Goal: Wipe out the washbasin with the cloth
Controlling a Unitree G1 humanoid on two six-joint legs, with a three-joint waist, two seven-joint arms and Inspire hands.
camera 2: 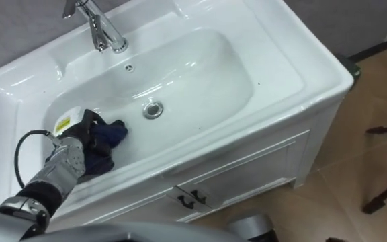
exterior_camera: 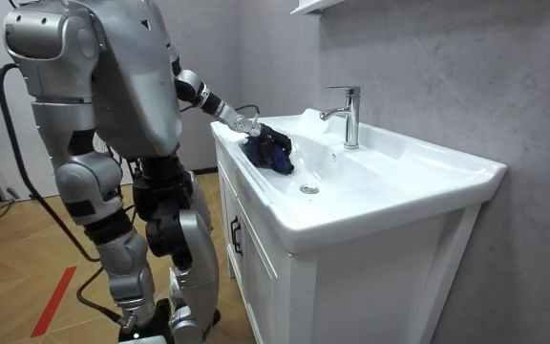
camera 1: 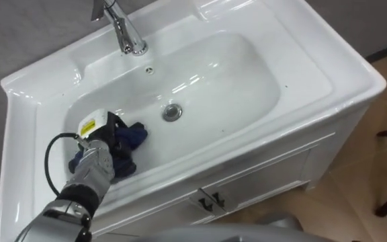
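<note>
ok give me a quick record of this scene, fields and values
basin: white, set on a white cabinet
tap: chrome, at the back rim
drain: metal, middle of the bowl
cloth: dark blue, bunched, at the bowl's left end, left of the drain
left hand: in the bowl, fingers curled round the cloth
robot: standing in front of the cabinet

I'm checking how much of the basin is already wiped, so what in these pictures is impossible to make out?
1. Eye views: the floor of the white ceramic basin under the dark blue cloth and the left hand is covered by them.
2. Eye views: the top of the chrome faucet is cut off by the upper edge.
3. All views: wet film and plain gloss on the basin cannot be told apart.
</note>
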